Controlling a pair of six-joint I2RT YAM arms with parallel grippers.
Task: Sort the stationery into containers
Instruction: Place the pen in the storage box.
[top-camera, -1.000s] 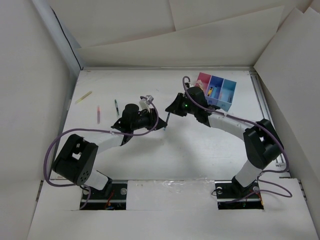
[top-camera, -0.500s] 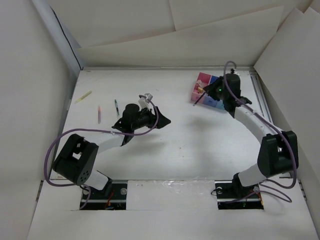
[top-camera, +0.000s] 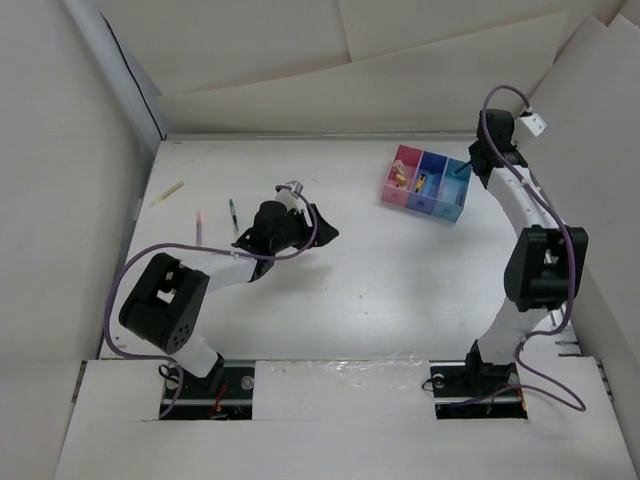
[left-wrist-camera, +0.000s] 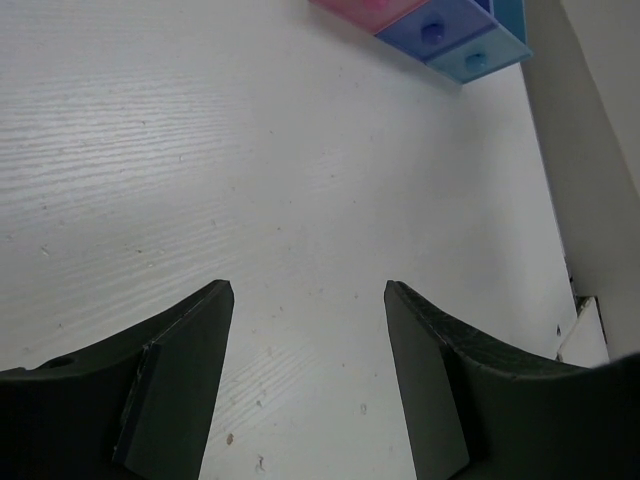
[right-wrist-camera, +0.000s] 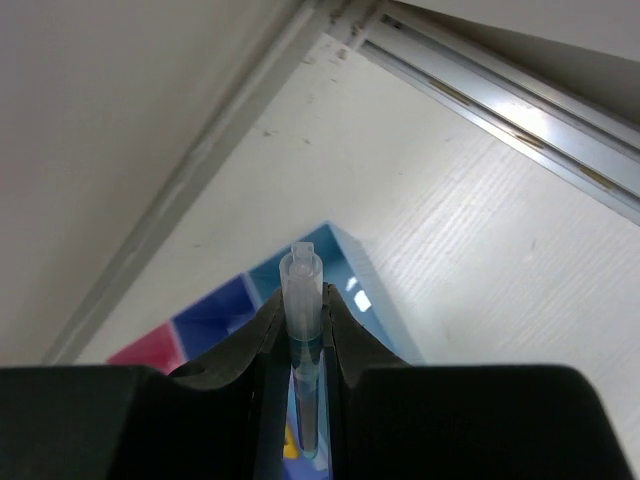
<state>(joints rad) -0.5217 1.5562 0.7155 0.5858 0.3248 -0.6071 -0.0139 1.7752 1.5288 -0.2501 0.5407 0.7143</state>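
1. A white table (top-camera: 400, 290) is seen, walled by white boards on three sides. A metal rail (right-wrist-camera: 500, 125) runs along its right edge.
2. The right gripper (right-wrist-camera: 303, 325) is closed narrowly on a translucent light-blue pen (right-wrist-camera: 302, 280). The pen is held upright with its lower tip pointed at the light-blue bin (right-wrist-camera: 352, 292), presumably so that it drops in cleanly. Whether the tip is already inside cannot be told.
3. In the top view this gripper is found at upper right, above the right end of the containers (top-camera: 428, 182). These are a joined row of pink, dark-blue and light-blue bins, and small items are visible in the pink and dark-blue ones.
4. The left gripper (left-wrist-camera: 308, 385) is spread wide and empty. It hovers over bare table left of centre in the top view, apparently out of the way or ready for another pick.
5. Three items are left unsorted at the left of the top view: a yellow pen (top-camera: 167, 193), a pink pen (top-camera: 198, 228) and a green pen (top-camera: 233, 214). They lie apart from one another.
6. The release of the held pen is judged to be the step in hand.
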